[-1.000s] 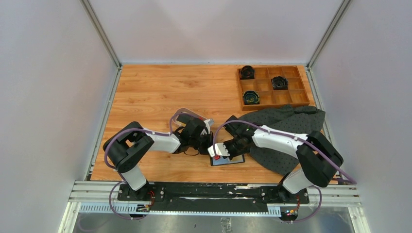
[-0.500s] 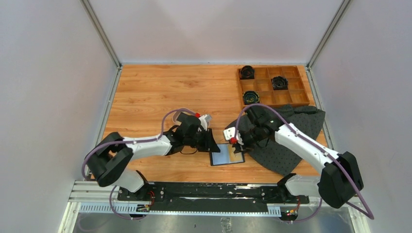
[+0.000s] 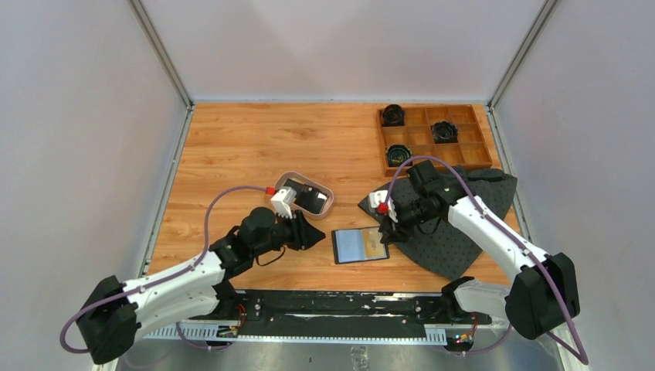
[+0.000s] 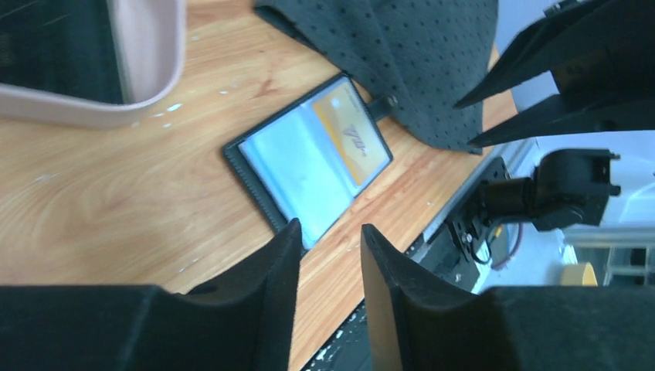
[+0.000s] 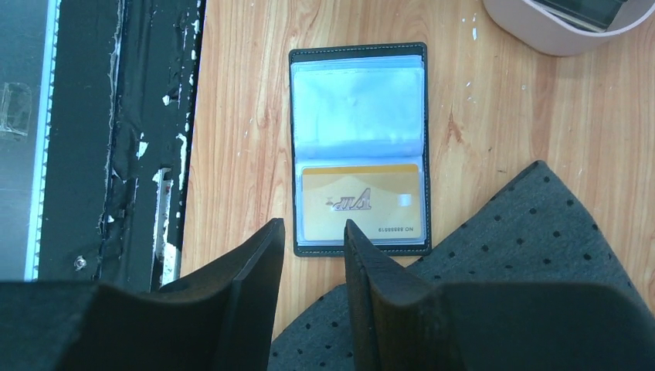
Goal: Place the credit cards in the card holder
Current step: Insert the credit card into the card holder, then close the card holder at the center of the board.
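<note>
The card holder (image 5: pixel 359 116) lies open between the arms, 1 gold card (image 5: pixel 360 205) slotted. The left gripper (image 4: pixel 330 232) and right gripper (image 5: pixel 313 228) hang slightly parted, empty. Best to pinch the next card by its edge from the tray (image 4: pixel 151 54).

In my right wrist view the tray (image 5: pixel 556 42) at 1 o'clock is cut off by the frame, its dark contents beyond telling, the right gripper (image 5: pixel 313 226) covers part of the card holder (image 5: pixel 359 108) at its 6 o'clock edge, and overhead the wooden box (image 3: pixel 471 153) holds dark coils (image 3: pixel 399 155) too small for me to name.
</note>
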